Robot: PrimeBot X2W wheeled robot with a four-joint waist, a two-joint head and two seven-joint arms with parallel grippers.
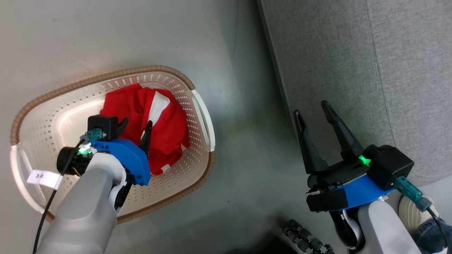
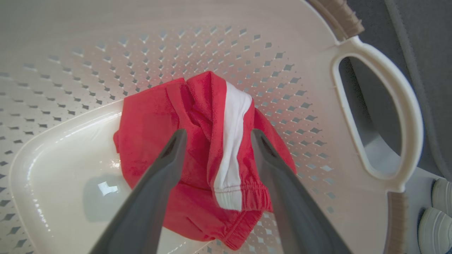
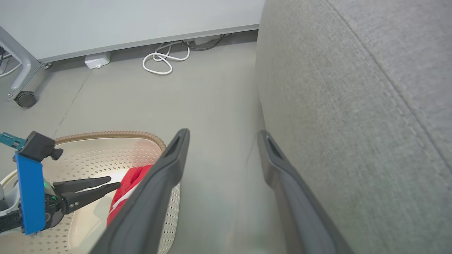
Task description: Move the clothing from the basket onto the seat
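Basket (image 1: 106,75) stands on the floor (image 1: 247,165) at left. The clothing (image 1: 169,130) is bunched at its right end, not yet lifted. Left gripper (image 1: 137,123) is down inside the basket, jaws wide to either side of the white stripe (image 2: 229,141), apparently lined up to pinch a fold; contact cannot be told. Right gripper (image 1: 310,108) is spread wide and empty over the near edge of the seat (image 1: 353,63) at right, probably parked clear of the transfer path.

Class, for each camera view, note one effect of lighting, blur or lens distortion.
Head view: glare whitens the cream perforated plastic basket inside. Left wrist view: highlights on its glossy floor. Right wrist view: the right gripper's dark fingers blur near the lens; the grey woven sofa looks sharp.
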